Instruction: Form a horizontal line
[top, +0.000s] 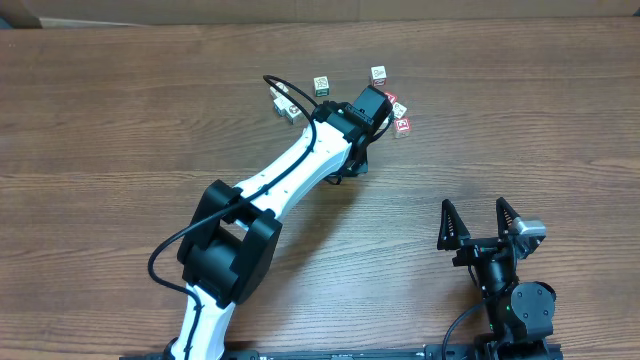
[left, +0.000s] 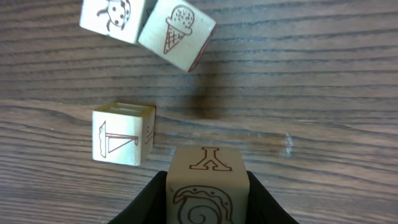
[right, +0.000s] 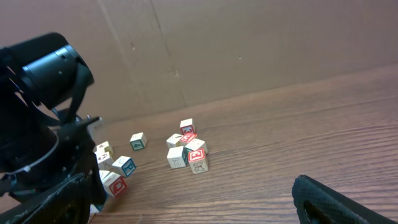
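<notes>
Grips 1 Y cube (left: 205, 171) w/ L gripper (left: 206, 202); faces 3 more, loose: ladybug cube (left: 112, 15), ice-cream cube (left: 177, 34), sailboat cube (left: 123, 135); holds R gripper (top: 473, 206) wide open, empty.

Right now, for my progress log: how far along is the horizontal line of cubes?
Done: nothing yet; the small cream wooden picture cubes lie scattered, with no straight row. In hand: the left gripper is closed on a cream cube with a brown letter Y. Left: setting the cubes edge to edge in a line; the right gripper sits open, apart from them.
</notes>
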